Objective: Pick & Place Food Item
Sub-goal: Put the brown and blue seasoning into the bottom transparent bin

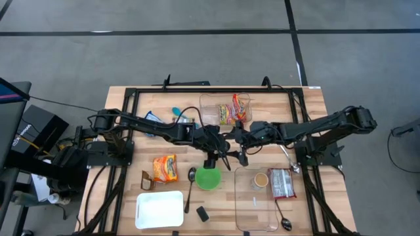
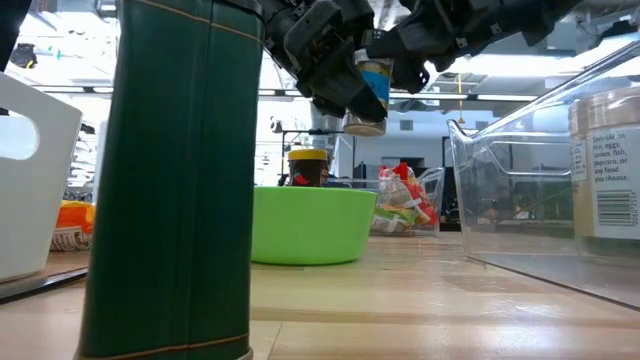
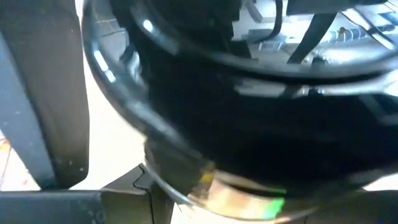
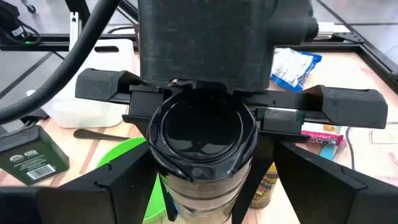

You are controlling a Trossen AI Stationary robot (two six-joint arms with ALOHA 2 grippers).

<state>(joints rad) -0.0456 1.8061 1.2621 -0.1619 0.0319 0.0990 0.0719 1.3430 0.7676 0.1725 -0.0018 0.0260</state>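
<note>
Jar [image 2: 368, 92] with a black lid and a blue label hangs tilted in the air over the middle of the worktop [image 1: 315, 108], just above and behind the green bowl [image 1: 209, 178]. Both dark arms reach in from the sides and meet there. The left hand [image 1: 216, 143] has the jar clamped between its two fingers, partly closed on the body below the lid. In the right wrist view the lid faces the camera. The right hand [image 1: 241, 141] is spread wide, one finger on each side of the jar; whether those fingers touch the jar I cannot tell.

A clear plastic bin [image 1: 244, 210] stands at the front right of the worktop and holds a tan-lidded container [image 1: 261, 180]; a red and white packet [image 1: 282, 183] and a spoon [image 1: 283, 219] lie just to its right. A second clear bin [image 1: 210, 105] sits at the back, behind the hands, with a red and yellow snack packet [image 1: 235, 110] inside. A white tray [image 1: 159, 210] lies at the front left.

The green bowl stands upright on the worktop between the white tray and the front bin. An orange noodle packet [image 1: 165, 168] lies to the left of the bowl, and a blue packet [image 1: 154, 118] lies farther back under the left arm. A second spoon [image 1: 191, 187] rests between the noodle packet and the bowl, handle toward the front. A small dark green tin [image 1: 202, 214] stands just right of the tray.
</note>
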